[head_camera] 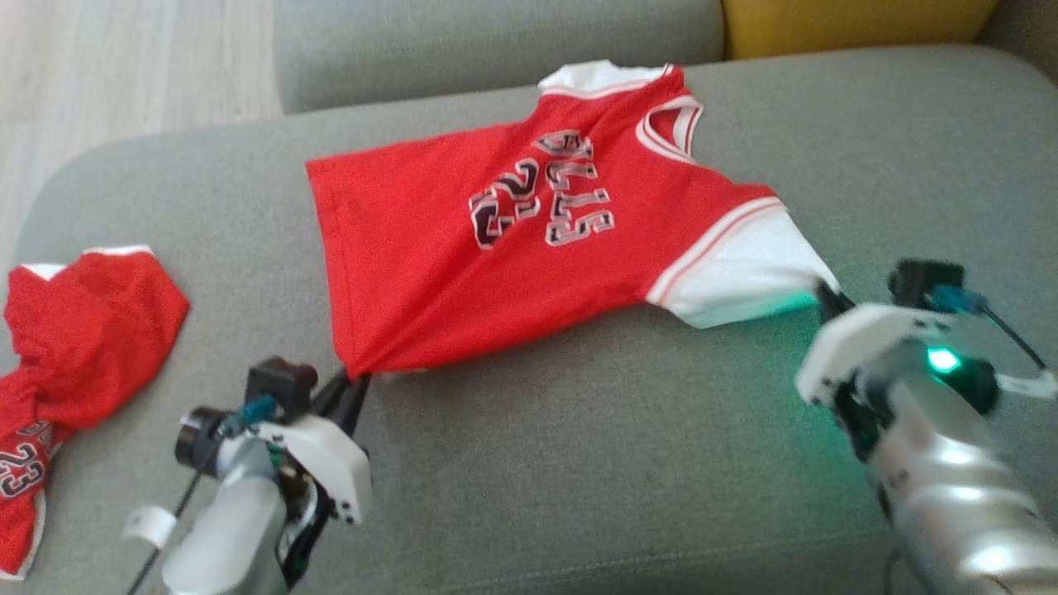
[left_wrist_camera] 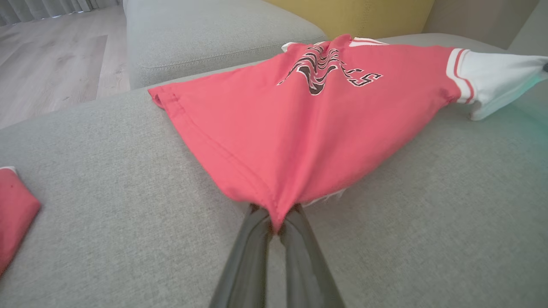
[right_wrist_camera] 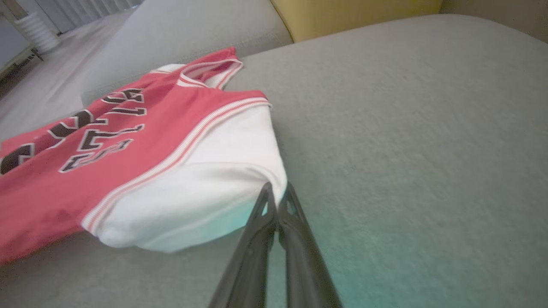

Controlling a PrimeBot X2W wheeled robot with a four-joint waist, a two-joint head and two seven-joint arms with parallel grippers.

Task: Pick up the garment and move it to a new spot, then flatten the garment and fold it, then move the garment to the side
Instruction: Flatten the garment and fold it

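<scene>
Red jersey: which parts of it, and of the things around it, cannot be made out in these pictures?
- Red jersey lettering: crumpled by folds in the left wrist view, blurred in the head view.
- Far sleeve: head view, mostly hidden behind the jersey's body.
- Left claw tips: left wrist view, covered by the hem.
- Second red garment: head view, cut off by the left edge.

Light: soft daylight in all your views, no glare. A green lamp (head_camera: 941,360) on your right wrist tints the jersey (head_camera: 496,240) sleeve and the sofa cushion (head_camera: 579,463) just ahead of the right gripper (head_camera: 829,296). Shadow: thin, under the hem beside the left gripper (left_wrist_camera: 276,220). Your head view is soft, smeared at both wrists. Right wrist view blurred beyond the fingertips; left wrist view sharper, edges bowed.
</scene>
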